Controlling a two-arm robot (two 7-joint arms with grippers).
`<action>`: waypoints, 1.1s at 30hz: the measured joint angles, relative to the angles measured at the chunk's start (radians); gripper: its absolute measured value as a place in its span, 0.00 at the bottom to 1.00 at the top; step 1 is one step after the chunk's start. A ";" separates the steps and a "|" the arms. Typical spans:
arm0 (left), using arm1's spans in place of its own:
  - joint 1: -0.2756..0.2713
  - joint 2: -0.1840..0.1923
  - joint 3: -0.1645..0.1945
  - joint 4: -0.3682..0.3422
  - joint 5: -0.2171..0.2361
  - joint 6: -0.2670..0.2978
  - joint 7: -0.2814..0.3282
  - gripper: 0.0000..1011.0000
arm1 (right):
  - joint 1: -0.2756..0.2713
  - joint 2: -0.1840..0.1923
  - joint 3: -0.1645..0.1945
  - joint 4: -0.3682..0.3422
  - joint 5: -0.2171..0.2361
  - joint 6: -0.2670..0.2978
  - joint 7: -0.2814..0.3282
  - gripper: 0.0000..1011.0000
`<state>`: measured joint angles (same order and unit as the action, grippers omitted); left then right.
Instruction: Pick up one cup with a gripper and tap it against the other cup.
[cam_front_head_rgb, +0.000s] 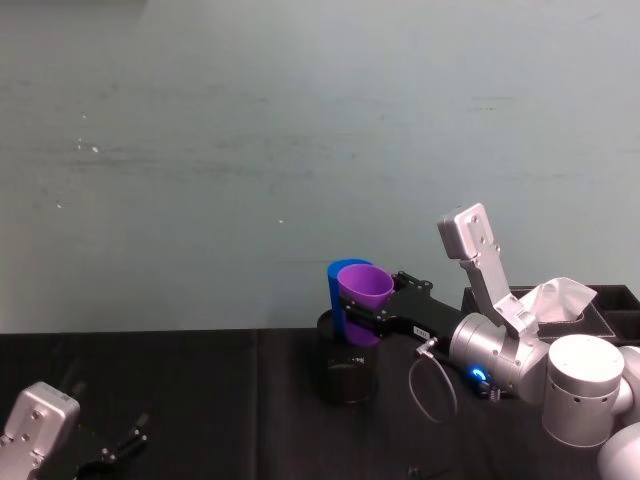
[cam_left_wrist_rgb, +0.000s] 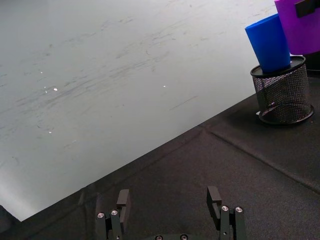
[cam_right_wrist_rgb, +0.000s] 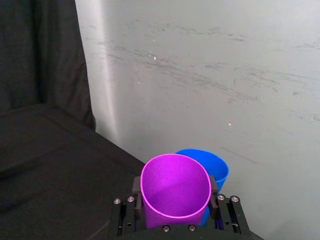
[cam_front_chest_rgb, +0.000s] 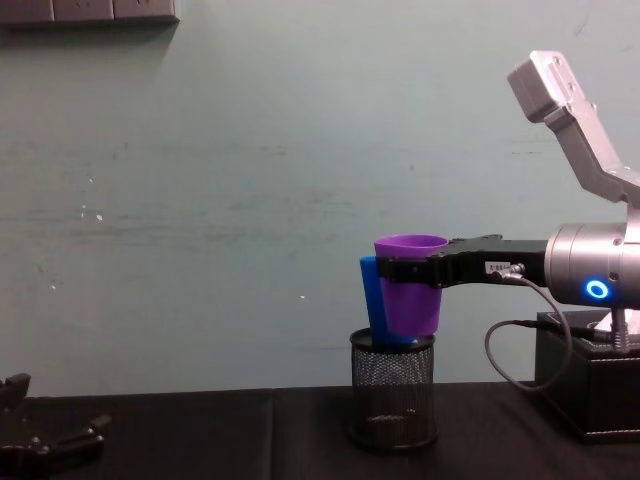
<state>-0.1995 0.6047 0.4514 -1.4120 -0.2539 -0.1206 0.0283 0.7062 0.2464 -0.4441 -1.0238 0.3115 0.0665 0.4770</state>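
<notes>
The purple cup (cam_front_chest_rgb: 410, 300) hangs upright in the air, with my right gripper (cam_front_chest_rgb: 405, 270) shut on it just below the rim. The blue cup (cam_front_chest_rgb: 372, 300) stands upright on an upturned black mesh pen holder (cam_front_chest_rgb: 393, 395) on the table. The purple cup sits right against the blue cup's side, over the holder's top; no gap shows between them. From the right wrist, the purple cup (cam_right_wrist_rgb: 175, 192) sits between the fingers (cam_right_wrist_rgb: 136, 186) with the blue cup (cam_right_wrist_rgb: 215, 167) just behind it. My left gripper (cam_left_wrist_rgb: 170, 200) rests open low at the table's left.
A black box with white tissue (cam_front_head_rgb: 560, 300) stands on the table behind my right arm. A loose cable loop (cam_front_head_rgb: 430, 390) hangs under the right wrist. Black cloth (cam_left_wrist_rgb: 200, 165) covers the table, and a pale green wall (cam_front_head_rgb: 300, 150) rises behind it.
</notes>
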 joint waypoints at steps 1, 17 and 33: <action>0.000 0.000 0.000 0.000 0.000 0.000 0.000 0.99 | 0.000 0.000 0.000 0.000 0.000 0.000 0.000 0.72; 0.000 0.000 0.000 0.000 0.000 0.000 0.000 0.99 | 0.000 0.000 0.000 0.000 0.000 0.000 0.000 0.72; 0.000 0.000 0.000 0.000 0.000 0.000 0.000 0.99 | 0.000 0.000 0.000 0.000 0.000 0.000 0.000 0.72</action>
<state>-0.1995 0.6047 0.4514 -1.4120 -0.2539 -0.1206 0.0283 0.7062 0.2465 -0.4441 -1.0238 0.3114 0.0664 0.4770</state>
